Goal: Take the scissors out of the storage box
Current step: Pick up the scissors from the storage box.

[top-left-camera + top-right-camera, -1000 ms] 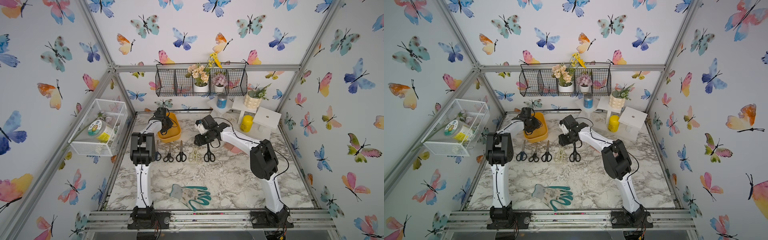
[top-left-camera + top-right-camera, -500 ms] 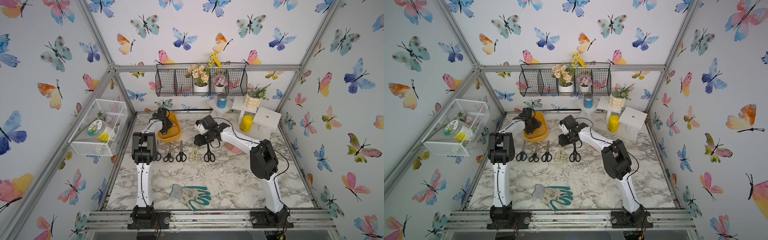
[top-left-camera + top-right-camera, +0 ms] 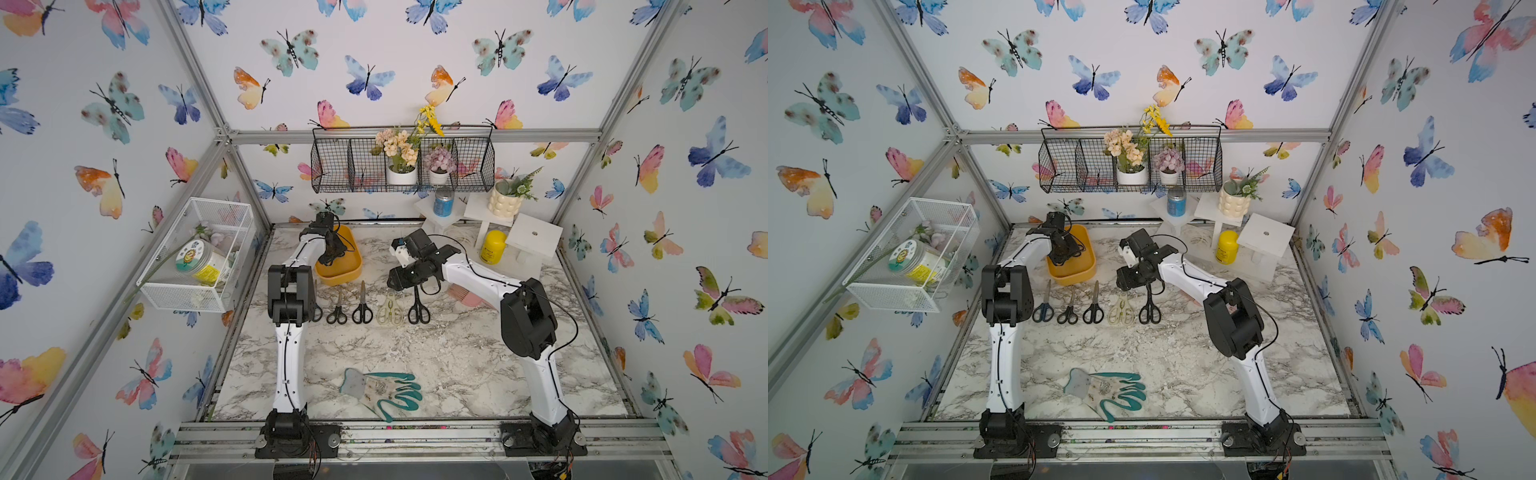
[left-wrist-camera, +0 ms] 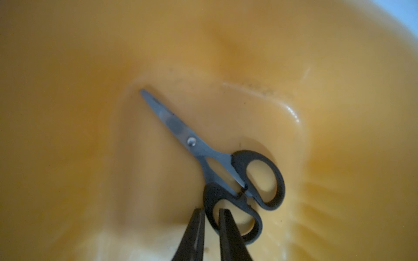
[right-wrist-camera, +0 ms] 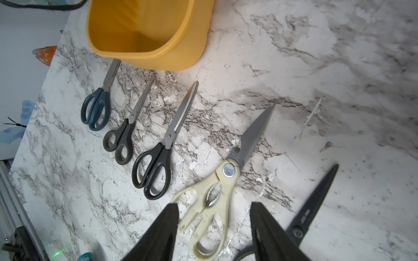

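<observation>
Left gripper [image 4: 211, 209] is down inside the storage box [image 3: 338, 277], which stands near the table's [image 3: 457, 365] far-left corner. Its fingers are drawn nearly together, one outside and one inside a handle ring [image 4: 257, 223] of the small black-handled scissors [image 4: 181, 133], and look clamped on the ring's rim. That pair lies flat on the box floor, handles toward a corner wall, blades closed. Five other pairs [image 3: 1093, 309] lie in a row on the table just in front of the box. Right gripper [image 5: 213, 204] hovers over the cream shears [image 5: 228, 170], fingers well apart, holding nothing. Judgement: the pair is light and stiff. The plastic ring gives better purchase than the slick steel, but held by one ring it will likely swing blade-down. Lift straight so the tip clears the wall.
</observation>
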Tool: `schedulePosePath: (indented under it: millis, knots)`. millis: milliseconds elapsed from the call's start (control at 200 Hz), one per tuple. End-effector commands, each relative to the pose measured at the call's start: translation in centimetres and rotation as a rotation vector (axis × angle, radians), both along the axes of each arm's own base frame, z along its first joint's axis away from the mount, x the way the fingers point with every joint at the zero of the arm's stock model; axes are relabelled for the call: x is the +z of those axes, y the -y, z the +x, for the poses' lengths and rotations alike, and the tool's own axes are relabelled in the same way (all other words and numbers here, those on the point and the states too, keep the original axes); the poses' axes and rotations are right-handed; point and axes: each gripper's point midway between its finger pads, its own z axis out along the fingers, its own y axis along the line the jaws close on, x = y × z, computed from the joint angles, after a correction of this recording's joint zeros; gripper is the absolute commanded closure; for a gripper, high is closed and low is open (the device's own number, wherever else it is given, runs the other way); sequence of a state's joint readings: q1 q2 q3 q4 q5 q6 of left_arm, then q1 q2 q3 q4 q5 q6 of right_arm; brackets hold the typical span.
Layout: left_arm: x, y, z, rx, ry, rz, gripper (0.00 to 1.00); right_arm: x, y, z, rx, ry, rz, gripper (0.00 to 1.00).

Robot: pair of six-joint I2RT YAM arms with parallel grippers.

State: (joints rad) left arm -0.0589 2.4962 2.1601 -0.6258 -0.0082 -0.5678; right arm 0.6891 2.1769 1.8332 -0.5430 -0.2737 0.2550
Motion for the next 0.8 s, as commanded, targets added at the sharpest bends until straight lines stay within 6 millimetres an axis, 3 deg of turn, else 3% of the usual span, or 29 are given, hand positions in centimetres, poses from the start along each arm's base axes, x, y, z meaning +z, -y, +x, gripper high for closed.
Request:
schedulePosePath:
  millis: [0, 180, 340, 425, 641, 796]
  knots:
    - [-2.8, 0.2, -3.0, -0.141, -0.158, 0.034, 0.84, 0.6, -0.3, 0.0, 0.002, -0.015, 0.050, 0.44]
    - [-1.8, -0.2, -3.9, -0.191, -0.169, 0.090, 0.86, 0.6, -0.8, 0.1, 0.014, -0.027, 0.071, 0.44]
    - [-0.3, -1.1, -3.2, -0.223, -0.132, 0.183, 0.83, 0.6, -0.9, 0.1, 0.021, -0.027, 0.071, 0.43]
    - [-1.4, -0.7, -3.3, -0.243, -0.148, 0.172, 0.82, 0.4, -0.9, 0.0, 0.025, -0.032, 0.066, 0.43]
    - [-4.5, 0.3, -5.8, -0.319, -0.241, 0.216, 0.81, 0.3, -0.4, -0.1, 0.018, -0.026, 0.053, 0.43]
    - [-5.5, 0.4, -6.2, -0.319, -0.265, 0.206, 0.90, 0.2, -0.3, -0.2, 0.018, -0.028, 0.048, 0.43]
